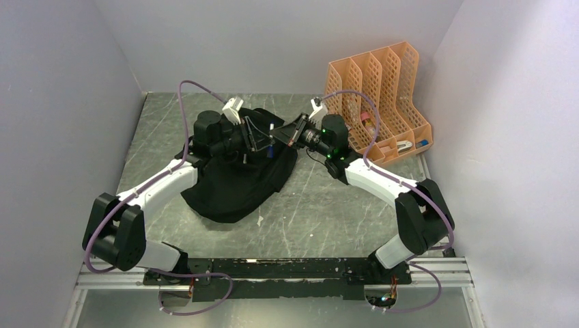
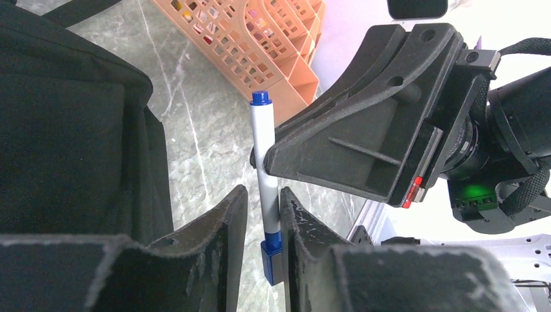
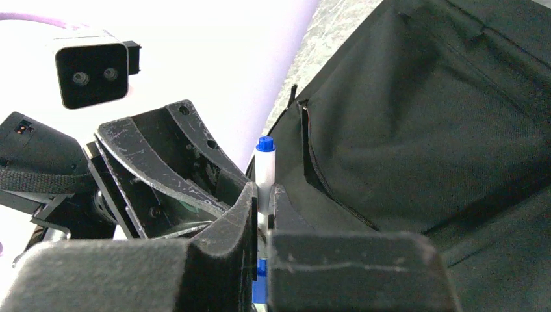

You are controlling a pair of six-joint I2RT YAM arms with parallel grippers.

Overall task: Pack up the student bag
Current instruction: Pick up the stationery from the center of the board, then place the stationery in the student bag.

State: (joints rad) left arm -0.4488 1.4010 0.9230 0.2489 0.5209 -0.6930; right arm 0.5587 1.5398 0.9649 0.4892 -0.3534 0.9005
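Hovering above the soft black fabric student bag (image 1: 232, 188), the right hand (image 3: 263, 195) clamps the white, blue-capped marker pen (image 2: 265, 169) crosswise; the left hand (image 2: 263, 195) straddles it, slightly open.

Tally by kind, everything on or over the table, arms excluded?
Black backpack: 1
Marker: 1
Orange mesh organiser: 1
Total: 3
The small items inside the organiser are too unclear to count.
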